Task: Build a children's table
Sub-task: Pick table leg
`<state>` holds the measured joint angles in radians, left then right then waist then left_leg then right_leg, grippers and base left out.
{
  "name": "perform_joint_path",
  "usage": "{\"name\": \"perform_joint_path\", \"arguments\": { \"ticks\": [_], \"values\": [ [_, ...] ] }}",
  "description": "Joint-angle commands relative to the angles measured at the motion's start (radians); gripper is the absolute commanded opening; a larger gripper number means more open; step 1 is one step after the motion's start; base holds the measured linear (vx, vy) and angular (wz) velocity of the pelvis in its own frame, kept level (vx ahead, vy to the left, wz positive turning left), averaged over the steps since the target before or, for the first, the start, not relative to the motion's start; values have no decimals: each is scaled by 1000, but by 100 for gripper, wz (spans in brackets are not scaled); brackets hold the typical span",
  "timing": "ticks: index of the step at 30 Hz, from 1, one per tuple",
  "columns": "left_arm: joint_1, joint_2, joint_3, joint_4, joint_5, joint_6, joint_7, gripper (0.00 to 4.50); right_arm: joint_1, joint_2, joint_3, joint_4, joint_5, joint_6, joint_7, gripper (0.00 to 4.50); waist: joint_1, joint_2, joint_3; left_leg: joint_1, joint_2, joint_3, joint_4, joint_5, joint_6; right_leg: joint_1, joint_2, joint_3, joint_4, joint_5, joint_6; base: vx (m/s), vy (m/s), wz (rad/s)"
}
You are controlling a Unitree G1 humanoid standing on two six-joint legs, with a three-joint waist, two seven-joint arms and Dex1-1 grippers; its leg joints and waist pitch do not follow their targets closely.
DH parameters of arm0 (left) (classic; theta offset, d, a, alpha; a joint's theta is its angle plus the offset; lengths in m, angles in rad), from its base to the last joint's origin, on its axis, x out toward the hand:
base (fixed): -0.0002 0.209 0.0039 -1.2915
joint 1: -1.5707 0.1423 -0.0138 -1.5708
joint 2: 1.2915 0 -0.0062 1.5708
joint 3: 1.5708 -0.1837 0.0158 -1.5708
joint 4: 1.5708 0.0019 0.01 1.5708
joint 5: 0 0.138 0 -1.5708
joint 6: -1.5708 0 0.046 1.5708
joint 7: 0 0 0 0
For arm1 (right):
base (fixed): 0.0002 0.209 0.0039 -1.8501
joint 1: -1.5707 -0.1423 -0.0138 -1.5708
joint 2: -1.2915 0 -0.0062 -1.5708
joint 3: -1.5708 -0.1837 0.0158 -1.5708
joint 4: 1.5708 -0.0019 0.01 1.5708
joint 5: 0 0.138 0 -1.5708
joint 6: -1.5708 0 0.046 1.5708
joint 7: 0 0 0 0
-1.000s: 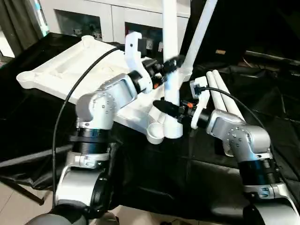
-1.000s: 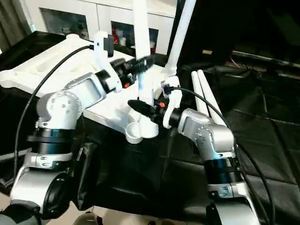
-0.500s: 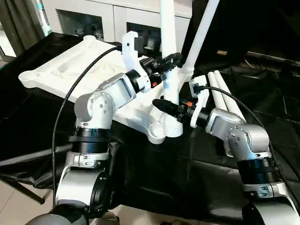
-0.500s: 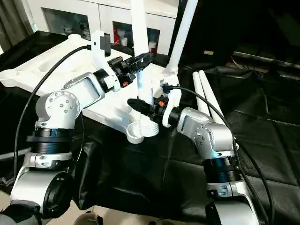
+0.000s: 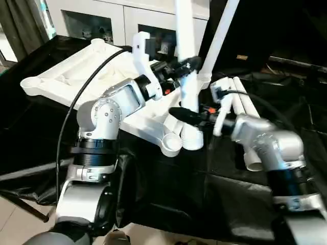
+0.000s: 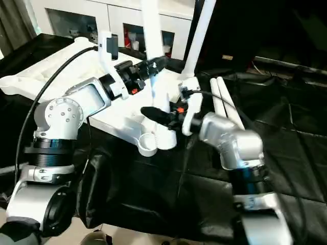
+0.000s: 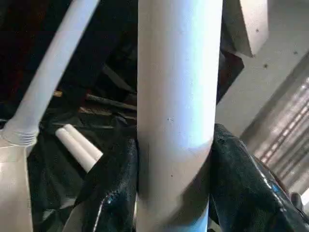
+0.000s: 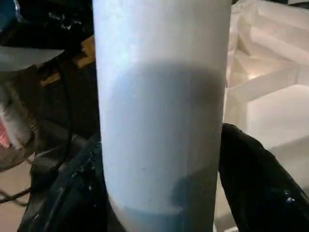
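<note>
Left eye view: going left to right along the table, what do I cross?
Tabletop → left claw on the upright leg → slanted leg already standing at the far corner → two spare legs lying on the black cloth.

Background items around the work area

A black cloth (image 5: pixel 168 199) covered the surface, creased and hanging over its near edge. Behind it stood a white cabinet (image 5: pixel 122 20) with glass doors, small items dimly visible inside. A dark curtain (image 5: pixel 20 25) hung beside the cabinet.
</note>
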<state>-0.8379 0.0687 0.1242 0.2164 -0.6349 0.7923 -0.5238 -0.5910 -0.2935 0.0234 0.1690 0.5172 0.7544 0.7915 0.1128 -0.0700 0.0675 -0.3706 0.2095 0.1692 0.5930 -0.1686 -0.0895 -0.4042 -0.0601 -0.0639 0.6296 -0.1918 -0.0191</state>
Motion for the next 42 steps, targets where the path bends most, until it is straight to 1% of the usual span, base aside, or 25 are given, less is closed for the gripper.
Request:
{"name": "perform_joint_path", "arguments": {
  "ticks": [1, 3, 5, 6, 7, 8, 11, 12, 13, 15, 16, 18, 22, 27, 28, 32, 37, 42],
  "values": [
    [-24, 16, -27, -30, -9, 22, -44, 179, -7, -46, 9, -2, 4, 29, 33, 302, 1, -13, -80, 6, 12, 6, -53, -58, 18, 70, -67, 46, -67, -77, -162, 0, 0, 0],
    [-26, 30, -41, -30, -5, 24, -65, 179, -6, -61, 16, -4, 11, 44, 55, 302, 2, -9, -80, 6, 13, 5, -53, -57, 18, 69, -67, 47, -67, -85, -159, 0, 0, 0],
    [-24, 37, -48, -30, -1, 22, -72, 179, -6, -67, 20, -7, 13, 52, 65, 302, 1, -11, -80, 6, 13, 6, -53, -63, 16, 69, -68, 47, -68, -92, -157, 0, 0, 0],
    [-24, 40, -52, -28, 3, 19, -73, 179, -5, -70, 23, -9, 11, 54, 70, 302, 2, -8, -80, 6, 13, 5, -53, -60, 15, 69, -68, 47, -67, -90, -159, 0, 0, 0],
    [-24, 42, -55, -27, 6, 17, -74, 179, -4, -72, 26, -10, 10, 55, 74, 302, 2, -9, -81, 6, 13, 5, -52, -58, 13, 69, -68, 47, -67, -85, -162, 0, 0, 0],
    [-24, 41, -55, -26, 6, 16, -76, 179, -2, -72, 28, -12, 11, 56, 78, 330, 2, -10, -81, 7, 14, 5, -53, -55, 13, 68, -67, 46, -65, -81, -163, 0, 0, 0],
    [-28, 40, -55, -26, 5, 17, -77, 179, 2, -69, 31, -17, 14, 65, 81, 341, 2, -10, -80, 6, 13, 6, -52, -56, 14, 69, -68, 46, -66, -77, -167, 0, 0, 0],
    [-29, 41, -56, -24, 6, 16, -80, 179, 4, -71, 37, -21, 15, 65, 86, 349, 2, -10, -81, 6, 13, 6, -52, -55, 13, 70, -68, 46, -66, -78, -168, 0, 0, 0],
    [-31, 43, -59, -22, 9, 13, -83, 179, 6, -72, 41, -24, 14, 64, 89, 374, 2, -10, -81, 6, 13, 6, -52, -54, 14, 69, -68, 46, -66, -77, -169, 0, 0, 0],
    [-34, 46, -66, -16, 13, 7, -91, 179, 7, -72, 46, -26, 9, 60, 89, 379, 2, -10, -81, 6, 13, 6, -52, -56, 14, 69, -68, 46, -66, -79, -168, 0, 0, 0],
    [-35, 47, -69, -14, 15, 5, -93, 179, 7, -73, 46, -27, 11, 64, 91, 381, 2, -7, -81, 6, 13, 5, -52, -52, 14, 69, -68, 46, -65, -74, -170, 0, 0, 0],
    [-36, 49, -72, -13, 15, 3, -96, 179, 8, -75, 47, -29, 15, 71, 96, 381, 2, -9, -81, 5, 12, 5, -52, -53, 13, 70, -67, 46, -65, -71, -169, 0, 0, 0],
    [-37, 50, -76, -16, 14, 4, -107, 179, 18, -85, 56, -44, 26, 96, 118, 381, 3, -9, -81, 6, 13, 5, -52, -57, 15, 70, -68, 46, -65, -73, -170, 0, 0, 0],
    [-33, 58, -90, -31, 9, 14, -133, 179, 18, -83, 56, -39, 26, 100, 113, 381, 4, -10, -81, 6, 13, 5, -52, -56, 12, 69, -68, 46, -66, -83, -167, 0, 0, 0],
    [-33, 61, -96, -32, 10, 14, -138, 179, 16, -83, 54, -35, 25, 102, 112, 381, 4, -8, -82, 6, 13, 5, -52, -57, 9, 69, -68, 46, -66, -84, -166, 0, 0, 0],
    [-34, 68, -104, -27, 15, 11, -150, 179, 11, -88, 53, -30, 25, 107, 116, 381, 3, -8, -81, 6, 13, 5, -52, -56, 8, 69, -67, 46, -64, -72, -171, 0, 0, 0],
    [-35, 74, -107, -23, 20, 9, -161, 179, 15, -99, 59, -33, 21, 110, 120, 381, 3, -6, -82, 6, 13, 5, -52, -56, 5, 70, -67, 46, -64, -73, -168, 0, 0, 0],
    [-39, 78, -111, -18, 17, 5, -167, 179, 28, -105, 69, -39, 14, 112, 123, 381, 4, -8, -82, 6, 13, 5, -51, -59, 6, 71, -68, 46, -64, -72, -171, 0, 0, 0]
  ]
}}
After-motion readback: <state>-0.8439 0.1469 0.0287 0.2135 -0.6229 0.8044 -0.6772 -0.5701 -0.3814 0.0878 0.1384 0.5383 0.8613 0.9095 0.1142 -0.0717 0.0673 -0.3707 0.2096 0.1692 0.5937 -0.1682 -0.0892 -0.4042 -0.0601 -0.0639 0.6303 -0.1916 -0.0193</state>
